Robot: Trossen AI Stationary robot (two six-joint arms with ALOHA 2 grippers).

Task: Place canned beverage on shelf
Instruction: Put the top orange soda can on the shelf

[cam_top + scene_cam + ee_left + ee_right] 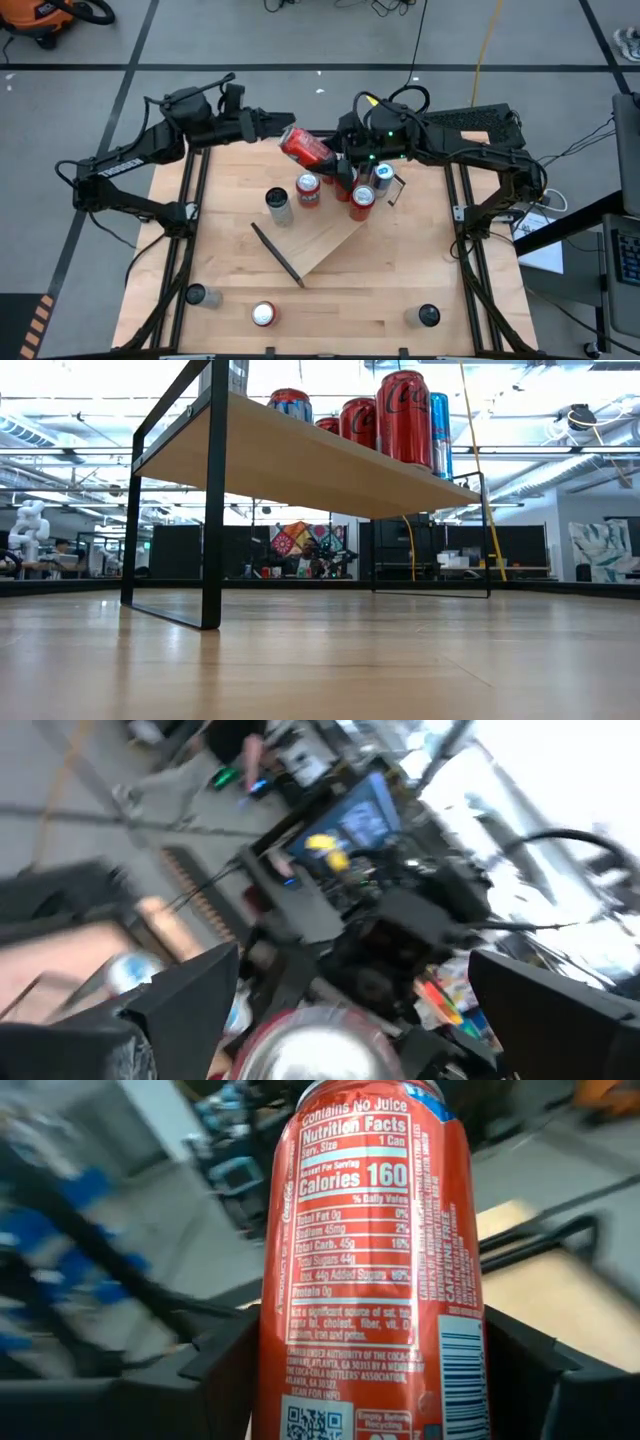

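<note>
A red can (305, 147) hangs tilted in the air above the far end of the shelf (330, 240), between my two grippers. My right gripper (338, 160) is shut on it; the right wrist view shows its label (370, 1230). My left gripper (283, 128) is open at the can's other end. Its fingers stand on either side of the silver can end (315, 1040), with a gap on one side. The shelf is a light-wood board with a black bracket (277, 255). Several cans stand on it (308, 188), and they also show in the low view (404, 415). My right gripper pinches the red can's two sides near one end (300, 1380) between its two fingers (215, 1370). The fingers come roughly level from the table's right and lie along the can. The can is lifted clear, lying tilted, its free end toward my left gripper.
On the shelf stand a grey can (279, 205), red cans (362, 200) and a blue can (381, 180). Loose cans stand on the table near its near edge (197, 295), (263, 315), (428, 316). Black frame rails (190, 200) run along both table sides.
</note>
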